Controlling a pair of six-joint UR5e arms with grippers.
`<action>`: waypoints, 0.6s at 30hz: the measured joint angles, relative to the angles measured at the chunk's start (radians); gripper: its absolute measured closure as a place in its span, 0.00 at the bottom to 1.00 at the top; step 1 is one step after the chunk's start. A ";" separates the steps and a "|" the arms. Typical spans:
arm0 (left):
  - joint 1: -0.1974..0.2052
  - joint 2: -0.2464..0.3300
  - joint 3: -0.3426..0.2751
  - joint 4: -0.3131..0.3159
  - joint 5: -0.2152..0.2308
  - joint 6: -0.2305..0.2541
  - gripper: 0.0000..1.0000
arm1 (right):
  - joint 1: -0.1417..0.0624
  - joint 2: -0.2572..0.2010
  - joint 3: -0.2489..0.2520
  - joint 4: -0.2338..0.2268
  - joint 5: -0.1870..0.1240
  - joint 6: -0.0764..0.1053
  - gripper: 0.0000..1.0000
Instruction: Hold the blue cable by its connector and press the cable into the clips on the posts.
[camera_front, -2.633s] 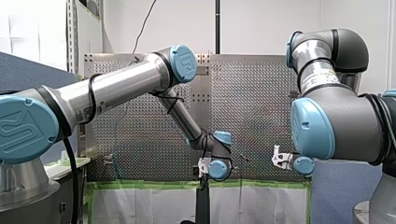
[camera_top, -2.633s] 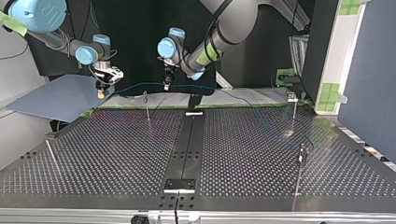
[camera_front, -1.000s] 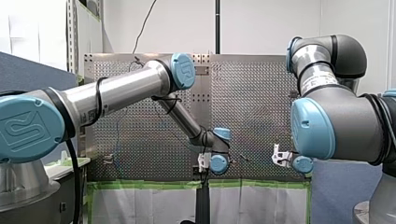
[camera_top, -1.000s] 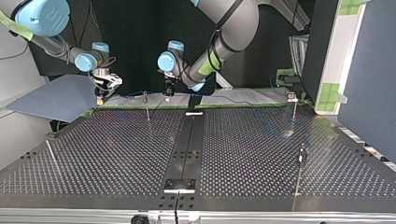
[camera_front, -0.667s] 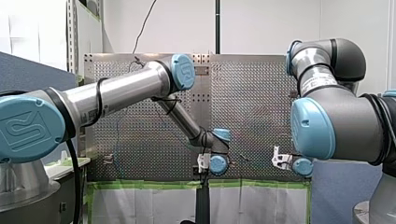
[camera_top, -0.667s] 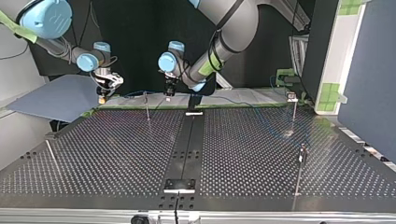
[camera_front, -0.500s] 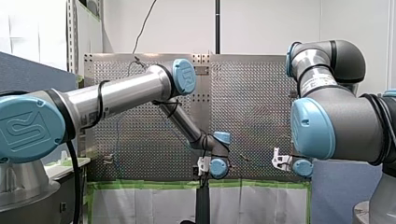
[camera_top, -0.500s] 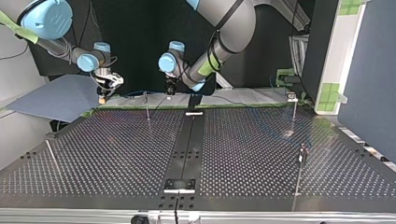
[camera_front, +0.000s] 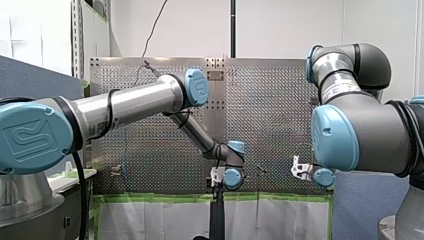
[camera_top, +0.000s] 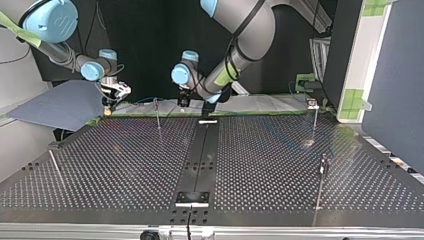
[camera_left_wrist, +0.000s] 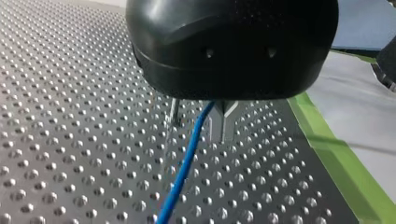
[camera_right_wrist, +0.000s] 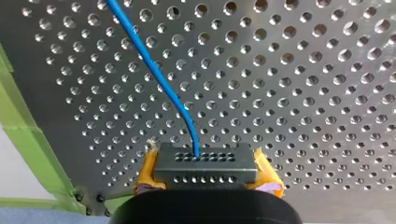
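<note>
Top view: thin post (camera_top: 158, 116) (upright) near my left claw (camera_top: 183, 103).

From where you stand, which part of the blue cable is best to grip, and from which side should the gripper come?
The black connector, from behind, opposite the face where the blue cable leaves. It is a block with flat ends, and my right gripper has its yellow pads clamped on those ends. The cable is thin and bends, so it probably suits guiding only.

My left arm (camera_front: 130, 102), my right arm (camera_front: 372, 132): silver-grey tubes, light-blue joint caps (camera_front: 27, 137), black cable (camera_front: 79, 190) looped on; right gripper (camera_right_wrist: 205, 163) has yellow pads (camera_right_wrist: 268, 179).
</note>
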 joint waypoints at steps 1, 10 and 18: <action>0.003 -0.001 0.001 -0.002 0.000 0.000 1.00 | 0.000 0.000 -0.003 0.001 0.000 0.001 1.00; 0.025 -0.001 0.015 -0.005 0.002 0.000 1.00 | -0.003 0.005 -0.021 0.004 0.000 0.010 1.00; 0.033 -0.001 0.018 -0.007 0.007 0.001 1.00 | -0.005 0.035 -0.053 0.022 -0.002 0.010 1.00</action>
